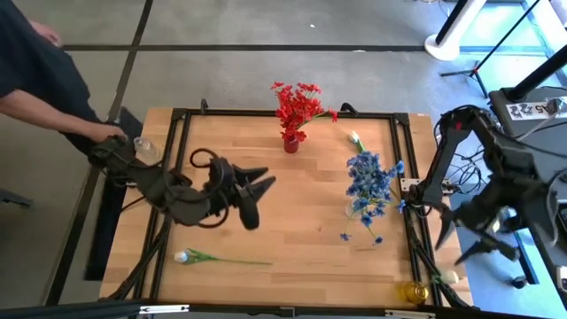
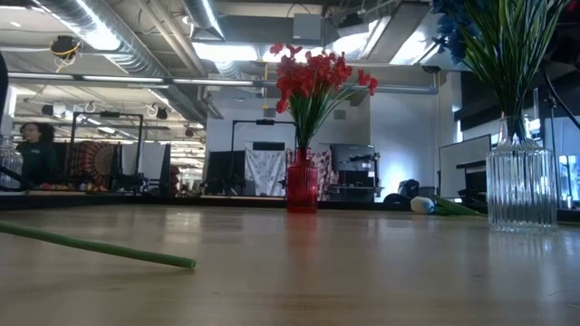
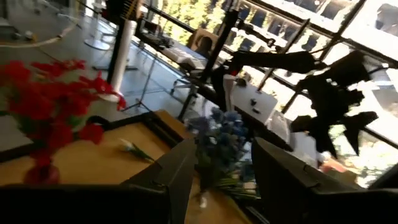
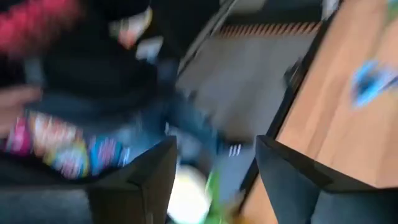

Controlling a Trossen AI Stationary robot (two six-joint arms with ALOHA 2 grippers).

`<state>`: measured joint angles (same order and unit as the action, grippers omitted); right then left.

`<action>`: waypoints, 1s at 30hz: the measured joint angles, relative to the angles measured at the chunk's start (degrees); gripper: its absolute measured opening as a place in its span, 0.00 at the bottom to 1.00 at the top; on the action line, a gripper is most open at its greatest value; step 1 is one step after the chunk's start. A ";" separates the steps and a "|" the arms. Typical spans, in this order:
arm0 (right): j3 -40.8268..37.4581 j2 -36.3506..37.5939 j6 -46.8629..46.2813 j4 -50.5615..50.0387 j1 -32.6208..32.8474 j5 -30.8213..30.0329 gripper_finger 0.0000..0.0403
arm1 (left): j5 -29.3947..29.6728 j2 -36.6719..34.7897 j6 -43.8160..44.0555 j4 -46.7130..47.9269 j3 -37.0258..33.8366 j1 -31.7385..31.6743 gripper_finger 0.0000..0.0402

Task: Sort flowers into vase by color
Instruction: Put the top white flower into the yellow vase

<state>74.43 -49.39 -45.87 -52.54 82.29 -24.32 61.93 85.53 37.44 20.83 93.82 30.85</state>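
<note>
1. Flowers sorted so far: red blossoms (image 1: 299, 102) stand in a red vase (image 1: 291, 142) at upper centre of the high view; blue blossoms (image 1: 369, 180) stand in a clear ribbed vase (image 2: 520, 188) right of centre.
2. Loose items on the table (image 1: 301, 239): a white flower (image 1: 217, 259) lies flat at lower left of the high view, stem pointing right; a second white flower (image 1: 355, 139) lies between the two vases near the upper edge.
3. Low view: a green stem (image 2: 100, 245) crosses the lower left; the red vase stands at centre, the clear vase at right.
4. Left gripper (image 1: 260, 188): over the table left of centre in the high view, fingers apart, nothing between them.
5. Right gripper (image 1: 469, 241): beyond the table's right edge at lower right of the high view, fingers apart in its wrist view, holding nothing.
6. Surroundings: a person's arm (image 1: 53, 111) reaches in at upper left of the high view; a yellow object (image 1: 413, 291) sits at the table's lower right corner.
</note>
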 joint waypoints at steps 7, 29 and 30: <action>8.69 0.15 1.25 0.10 -8.32 -29.60 0.57 | 2.98 -2.24 -0.01 8.46 0.00 -3.63 0.39; 9.10 -17.98 12.65 -8.49 -102.78 4.40 0.57 | -10.54 -1.26 -0.64 24.48 0.00 -15.72 0.39; 9.12 -18.93 14.41 -10.23 -106.24 6.88 0.57 | -10.65 -1.26 -0.11 24.93 0.00 -15.56 0.39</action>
<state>83.55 -68.32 -31.46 -62.77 -23.95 -17.44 51.28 84.27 37.33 45.76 93.82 15.29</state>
